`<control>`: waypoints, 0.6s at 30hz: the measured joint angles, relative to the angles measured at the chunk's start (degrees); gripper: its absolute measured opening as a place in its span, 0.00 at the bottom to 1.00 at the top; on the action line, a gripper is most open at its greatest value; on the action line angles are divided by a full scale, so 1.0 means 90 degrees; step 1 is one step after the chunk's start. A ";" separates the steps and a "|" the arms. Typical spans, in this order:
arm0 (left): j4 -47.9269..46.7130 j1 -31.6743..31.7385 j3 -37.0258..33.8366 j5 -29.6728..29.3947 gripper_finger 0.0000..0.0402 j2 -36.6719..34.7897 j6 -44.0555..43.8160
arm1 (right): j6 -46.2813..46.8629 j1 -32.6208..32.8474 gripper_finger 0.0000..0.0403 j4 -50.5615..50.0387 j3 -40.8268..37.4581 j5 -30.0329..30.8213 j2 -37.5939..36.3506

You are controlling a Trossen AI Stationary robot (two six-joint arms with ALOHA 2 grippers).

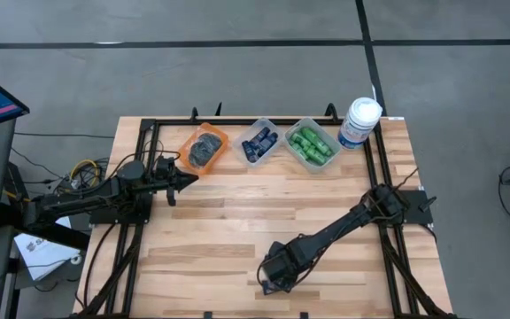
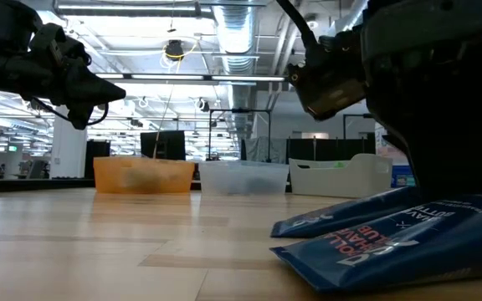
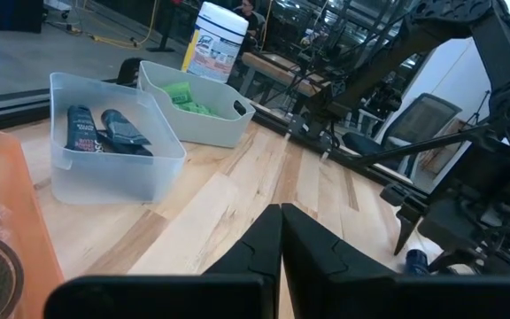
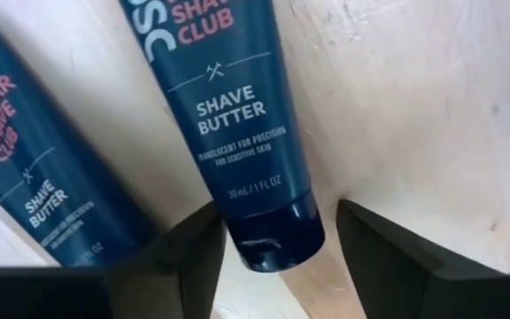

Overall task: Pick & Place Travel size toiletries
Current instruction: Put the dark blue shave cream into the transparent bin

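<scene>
Low view: wooden table (image 2: 141,242), ceiling lights (image 2: 174,52)

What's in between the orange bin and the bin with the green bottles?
A clear bin holding dark navy tubes sits between the orange bin and the bin of green bottles; the high view shows it.

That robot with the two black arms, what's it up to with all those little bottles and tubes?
It is sorting travel toiletries into bins. The right gripper is low over the table near its front edge, fingers open either side of the cap end of a navy shave butter tube; a second tube lies beside it. The left gripper hovers shut by the orange bin of grey tins. The clear bin holds navy tubes, and the pale bin holds green bottles.
</scene>
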 joint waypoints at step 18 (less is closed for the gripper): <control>0.0001 0.0001 0.0000 0.0000 0.01 -0.0001 0.0000 | -0.1807 -0.0277 0.32 -0.0616 0.0264 -0.0146 0.0068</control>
